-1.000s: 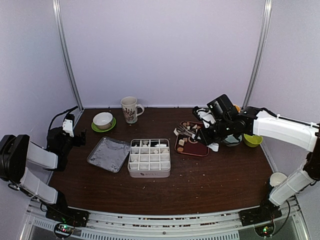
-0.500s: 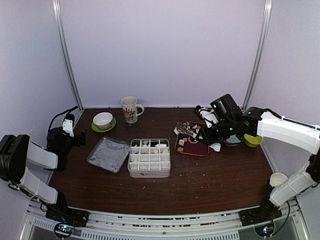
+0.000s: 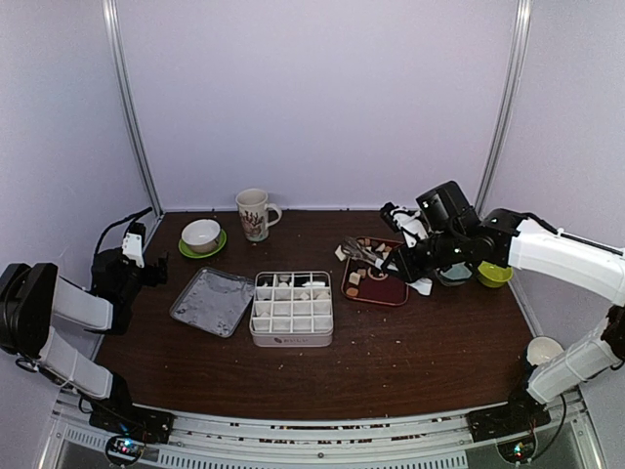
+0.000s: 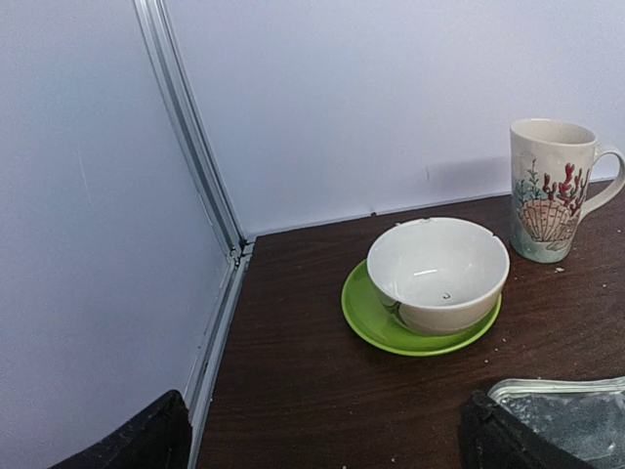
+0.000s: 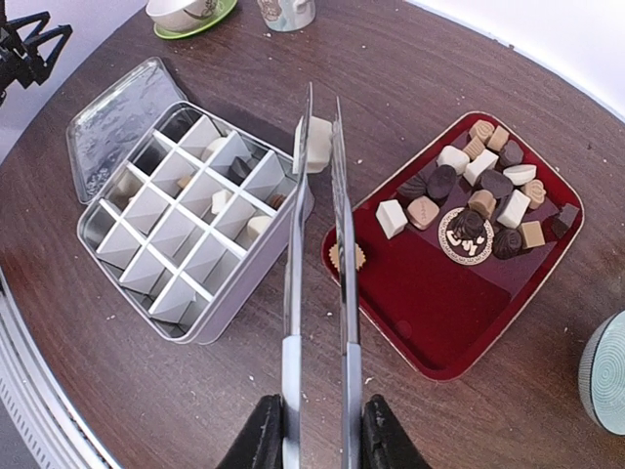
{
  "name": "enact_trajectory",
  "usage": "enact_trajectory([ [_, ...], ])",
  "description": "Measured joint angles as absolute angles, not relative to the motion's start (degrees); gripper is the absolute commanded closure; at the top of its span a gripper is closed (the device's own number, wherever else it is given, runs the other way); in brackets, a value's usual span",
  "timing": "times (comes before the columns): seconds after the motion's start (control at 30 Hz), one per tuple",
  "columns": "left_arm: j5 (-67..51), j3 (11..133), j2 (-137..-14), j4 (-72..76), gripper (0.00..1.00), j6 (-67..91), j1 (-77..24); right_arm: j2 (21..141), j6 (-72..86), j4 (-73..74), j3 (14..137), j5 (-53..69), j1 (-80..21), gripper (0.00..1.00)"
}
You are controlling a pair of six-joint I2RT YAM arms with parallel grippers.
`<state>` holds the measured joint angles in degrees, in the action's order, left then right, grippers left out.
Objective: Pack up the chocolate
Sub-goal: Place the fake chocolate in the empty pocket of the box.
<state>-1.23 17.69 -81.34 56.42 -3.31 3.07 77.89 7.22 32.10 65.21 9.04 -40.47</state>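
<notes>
- Centre of the right wrist view: right gripper [image 5: 320, 430] clamped on the handles of metal tongs [image 5: 293, 293], blades drawn nearly together.
- Tong tips pinch one white chocolate piece [image 5: 316, 145], which shows over the upper-right edge of the divided tin [image 5: 234, 298].
- Right of the blades: red tray [image 5: 391, 332] carrying the other chocolates [image 5: 479, 191], dark, tan and white, bunched toward its upper right. One round tan piece sits alone by the tray's left rim.
- Tin: several upper compartments hold pieces, white and dark.
- Lid [image 5: 117, 117] lies flat just beside the tin, upper left of the frame.
- Left wrist view: left gripper [image 4: 322, 445] has its fingers spread wide, one in each lower corner.
- Ahead of it on the dark table [image 4: 293, 371]: white bowl [image 4: 437, 274] on a green saucer [image 4: 366, 318], mug [image 4: 547, 191] at upper right.
</notes>
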Motion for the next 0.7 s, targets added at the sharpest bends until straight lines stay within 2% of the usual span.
enact_trajectory([
  [0.7,-1.23,17.69,-81.34,56.45,0.02,-3.31,3.07,78.15,5.85,29.93,64.99,17.26,-44.56,0.83],
])
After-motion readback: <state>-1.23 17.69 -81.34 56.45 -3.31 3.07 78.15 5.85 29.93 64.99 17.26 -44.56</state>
